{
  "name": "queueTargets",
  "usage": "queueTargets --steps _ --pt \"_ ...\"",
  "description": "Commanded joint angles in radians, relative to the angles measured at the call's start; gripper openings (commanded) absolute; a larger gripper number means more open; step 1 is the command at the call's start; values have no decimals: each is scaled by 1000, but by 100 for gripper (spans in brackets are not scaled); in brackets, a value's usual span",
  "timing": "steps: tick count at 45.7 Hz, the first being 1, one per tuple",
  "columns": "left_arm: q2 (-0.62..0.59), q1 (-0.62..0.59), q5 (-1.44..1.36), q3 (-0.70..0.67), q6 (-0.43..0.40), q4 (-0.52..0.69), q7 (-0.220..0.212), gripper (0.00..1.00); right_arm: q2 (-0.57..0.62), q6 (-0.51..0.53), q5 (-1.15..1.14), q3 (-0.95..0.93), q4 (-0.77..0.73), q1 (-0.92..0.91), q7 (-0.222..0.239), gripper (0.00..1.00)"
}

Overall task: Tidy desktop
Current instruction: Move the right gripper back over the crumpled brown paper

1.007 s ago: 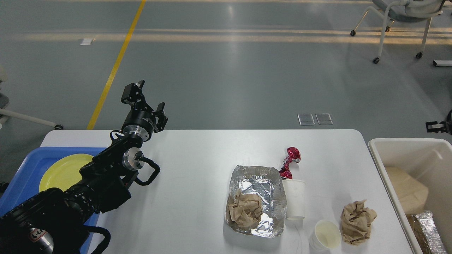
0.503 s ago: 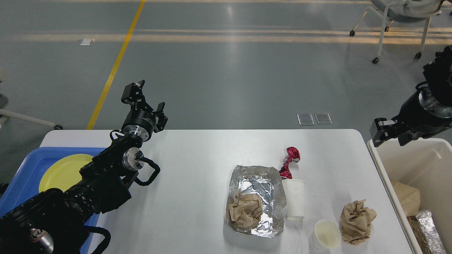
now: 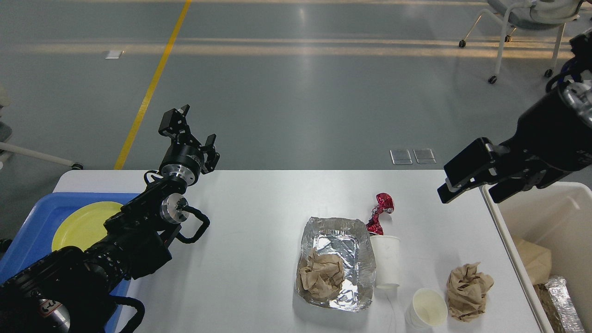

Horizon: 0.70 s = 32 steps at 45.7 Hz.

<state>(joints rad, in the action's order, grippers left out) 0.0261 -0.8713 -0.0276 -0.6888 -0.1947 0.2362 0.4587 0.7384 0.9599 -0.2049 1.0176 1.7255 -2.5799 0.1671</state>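
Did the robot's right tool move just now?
Yes. The right tool swung in from the right edge, leftward past the cream bin, and now hangs over the desktop corner.

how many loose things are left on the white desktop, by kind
On the desktop:
Paper cups: 2, one lying on its side, one upright
Crumpled brown paper: 2, one in the foil tray, one loose
Foil tray: 1
Red foil wrapper: 1
Total: 6
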Motion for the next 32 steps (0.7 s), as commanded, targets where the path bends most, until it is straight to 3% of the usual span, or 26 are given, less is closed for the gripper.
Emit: queueTargets --steps 1,19,32 --pt "0 0 0 0 0 0 0 100 10 0 59 -17 6 -37 2 99" --pt "0 0 0 0 0 0 0 100 1 0 9 -8 -124 213 12 100" --pt "0 0 0 0 0 0 0 100 -11 0 12 -19 -130 231 11 100"
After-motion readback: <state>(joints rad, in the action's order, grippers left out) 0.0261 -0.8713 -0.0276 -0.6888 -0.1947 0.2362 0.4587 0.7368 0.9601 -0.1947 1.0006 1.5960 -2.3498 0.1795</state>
